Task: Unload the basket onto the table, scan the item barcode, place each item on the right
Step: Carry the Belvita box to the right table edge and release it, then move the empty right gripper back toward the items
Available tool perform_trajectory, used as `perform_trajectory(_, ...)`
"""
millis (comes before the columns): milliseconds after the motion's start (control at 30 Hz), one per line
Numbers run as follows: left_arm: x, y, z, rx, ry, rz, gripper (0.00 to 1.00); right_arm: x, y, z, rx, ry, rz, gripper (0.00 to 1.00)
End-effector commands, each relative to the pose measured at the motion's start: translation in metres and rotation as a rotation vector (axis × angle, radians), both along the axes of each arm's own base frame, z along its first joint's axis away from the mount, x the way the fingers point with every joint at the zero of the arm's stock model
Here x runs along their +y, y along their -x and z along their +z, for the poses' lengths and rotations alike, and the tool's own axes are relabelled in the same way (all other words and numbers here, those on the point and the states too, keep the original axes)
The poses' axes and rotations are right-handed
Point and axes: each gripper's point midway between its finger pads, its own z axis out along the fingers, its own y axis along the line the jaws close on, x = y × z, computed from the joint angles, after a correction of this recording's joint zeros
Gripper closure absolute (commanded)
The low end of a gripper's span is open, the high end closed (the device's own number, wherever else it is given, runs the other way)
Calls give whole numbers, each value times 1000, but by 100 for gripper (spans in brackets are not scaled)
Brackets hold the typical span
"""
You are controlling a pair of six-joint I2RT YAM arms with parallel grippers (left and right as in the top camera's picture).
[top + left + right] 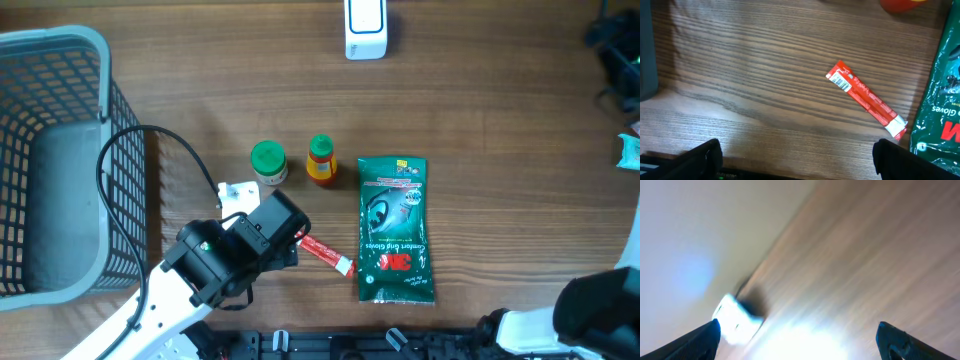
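1. From overhead, the green packet [393, 230] shows me a red "3M" near its lower end and "Comfort Grip Gloves" along its length.
2. My left wrist view catches "Gloves" and part of the red "M" on that packet.
3. The red sachet [866, 99] carries a white barcode patch [841, 80]; its print is too small to read.
4. My right wrist view is blurred, with nothing legible.

2 bottles [268, 163] [320, 160], 1 ea glove pk [397, 230], sachet [325, 253], basket [122, 160], scanner [365, 28]

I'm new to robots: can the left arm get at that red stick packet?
Probably yes. The left gripper hangs open right over the red packet, and nothing lies between them; only the green glove pack lies close to one end.
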Motion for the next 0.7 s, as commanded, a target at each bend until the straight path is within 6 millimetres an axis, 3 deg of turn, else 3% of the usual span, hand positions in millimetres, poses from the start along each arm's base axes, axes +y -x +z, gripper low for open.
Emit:
perform_trajectory(0,-1,-1,4,-13,5,-16,0,86,6,-15,90,-289,170,0)
perform_trajectory(100,-1,-1,4,-13,5,-16,0,143,21,-32,168,-196,418,0)
perform_trajectory(167,-1,-1,4,-13,5,-16,0,178,30,-41,226,-211,491,1)
perform_trajectory(333,-1,-1,4,-13,5,-16,0,256,62,-50,284,-123,768,0)
perform_trajectory(400,-1,-1,4,-13,5,-16,0,275,68,-55,305,-54,792,0)
perform_trajectory(533,-1,-1,4,-13,5,-16,0,292,72,-62,327,48,756,0)
perform_trajectory(667,-1,-1,4,-13,5,-16,0,332,81,-74,299,165,924,0)
